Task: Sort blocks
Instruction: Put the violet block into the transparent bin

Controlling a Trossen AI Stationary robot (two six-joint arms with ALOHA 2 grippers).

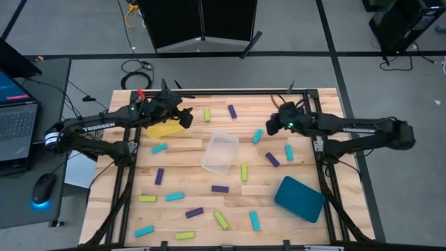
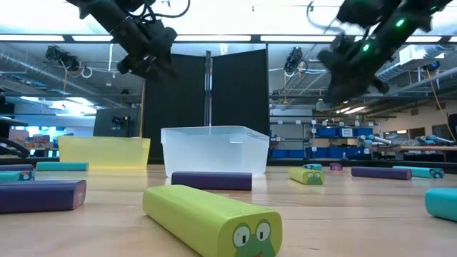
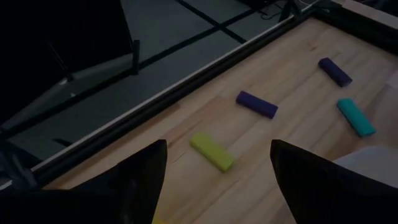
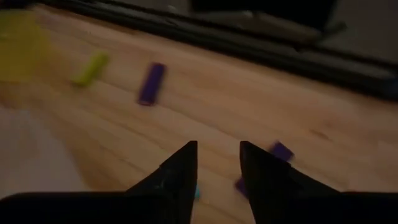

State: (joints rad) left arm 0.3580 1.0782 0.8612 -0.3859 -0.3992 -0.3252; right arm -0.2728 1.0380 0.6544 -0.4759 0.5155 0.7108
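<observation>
Several small blocks in lime, purple and cyan lie flat and scattered on the wooden table (image 1: 188, 178), among them a lime one (image 1: 207, 113), a purple one (image 1: 232, 111) and a cyan one (image 1: 258, 135). My left gripper (image 1: 185, 116) hangs open above the table beside the yellow tray (image 1: 164, 130); in its wrist view the lime block (image 3: 212, 151) lies on the table below and ahead of its spread fingers (image 3: 219, 144). My right gripper (image 1: 270, 126) hangs near the cyan block, its fingers (image 4: 217, 144) a little apart with nothing between them.
A clear tray (image 1: 221, 152) stands mid-table and a teal tray (image 1: 300, 199) at the near right. A black frame rail (image 1: 230, 91) runs along the table's far edge. A laptop (image 1: 15, 118) and a mouse (image 1: 43, 188) lie off the table's left side.
</observation>
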